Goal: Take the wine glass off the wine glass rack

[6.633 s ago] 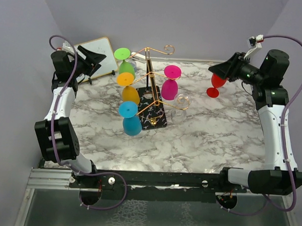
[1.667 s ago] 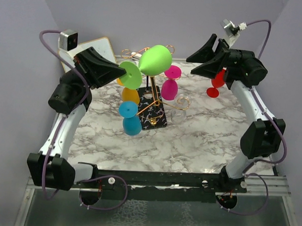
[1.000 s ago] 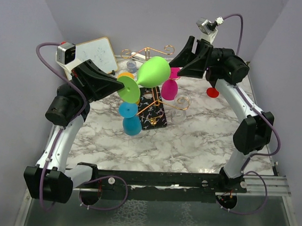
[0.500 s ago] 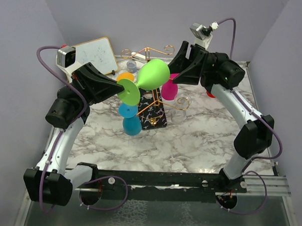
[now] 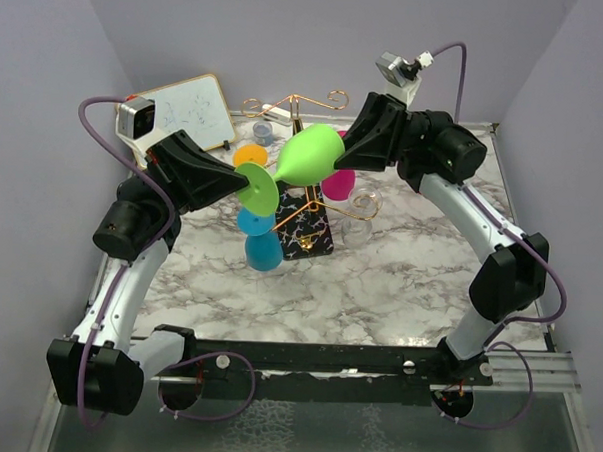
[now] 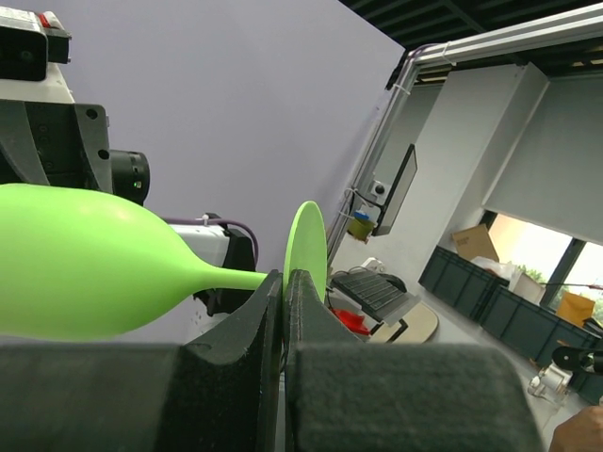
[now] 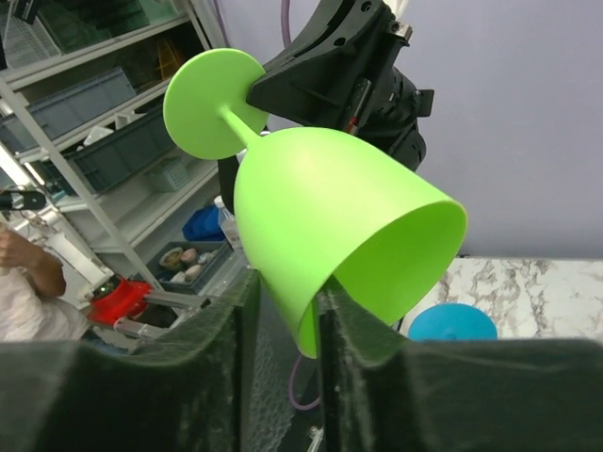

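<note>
A lime green wine glass hangs in the air on its side, above the wine glass rack of gold wire with its black veined base. My left gripper is shut on the edge of the glass's round foot; the bowl points away to the right arm. My right gripper straddles the bowl's rim, one finger inside the bowl and one outside. In the right wrist view a dark gap shows between the outside finger and the glass wall.
Orange, blue and pink glasses still hang on the rack, with a clear glass at its right. A small whiteboard leans at the back left. The marble tabletop stretches to the front and right.
My right arm has come left onto the green glass's bowl and its jaws have narrowed around the rim. The left gripper has closed on the glass's foot and lifted it off the rack.
</note>
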